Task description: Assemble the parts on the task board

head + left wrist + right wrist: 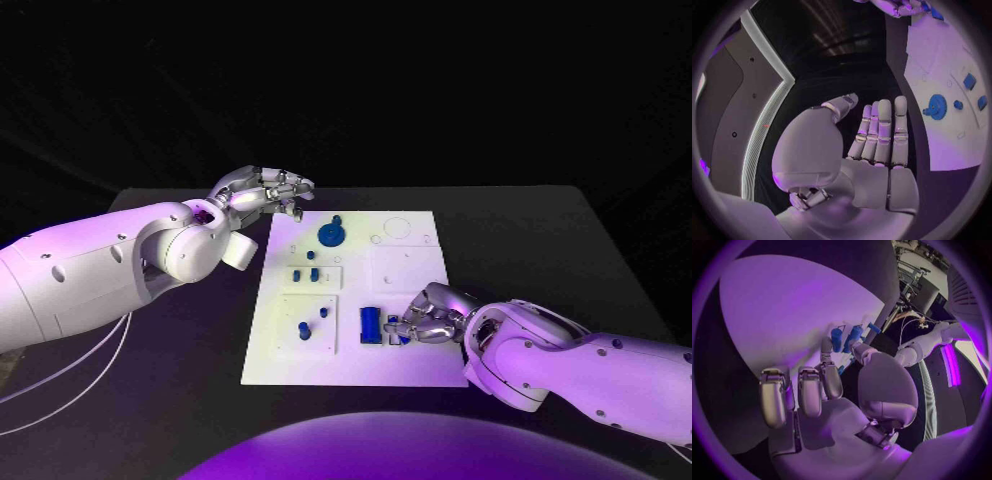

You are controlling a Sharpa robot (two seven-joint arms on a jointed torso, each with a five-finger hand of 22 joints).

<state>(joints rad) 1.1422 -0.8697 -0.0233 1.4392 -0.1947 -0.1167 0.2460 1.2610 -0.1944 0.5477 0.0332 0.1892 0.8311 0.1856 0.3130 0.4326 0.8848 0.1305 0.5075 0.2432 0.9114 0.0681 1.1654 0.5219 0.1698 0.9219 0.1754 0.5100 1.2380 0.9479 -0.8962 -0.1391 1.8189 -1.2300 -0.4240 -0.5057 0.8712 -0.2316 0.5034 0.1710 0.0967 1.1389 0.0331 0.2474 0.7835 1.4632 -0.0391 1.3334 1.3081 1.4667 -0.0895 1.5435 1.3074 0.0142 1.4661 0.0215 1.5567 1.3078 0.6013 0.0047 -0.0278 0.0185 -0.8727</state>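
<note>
Silver fingers of the left hand [264,192] hover just off the far left corner of the task board [411,362], over black table [173,400]; in the left wrist view they stand straight and side by side, thumb apart, palm bare, holding nothing. The left arm [101,265] reaches in alongside the board's left edge. The right hand [430,316] sits at the board's near right part, fingers curled above its surface beside the tall blue block [371,325]; its fingertips [826,347] hover next to blue parts, and whether they actually clamp one I cannot tell.

Counting blue on the board: one round gear [333,235] at the far end, three small pieces [306,272] in the middle left, two small pieces [309,326] on the near left raised panel, plus the block and a small bit by the right hand's fingers. Three empty ring outlines [395,228] sit toward the far right corner.

The board's right side past the rings lies bare white, and black table surrounds the board on all sides.
</note>
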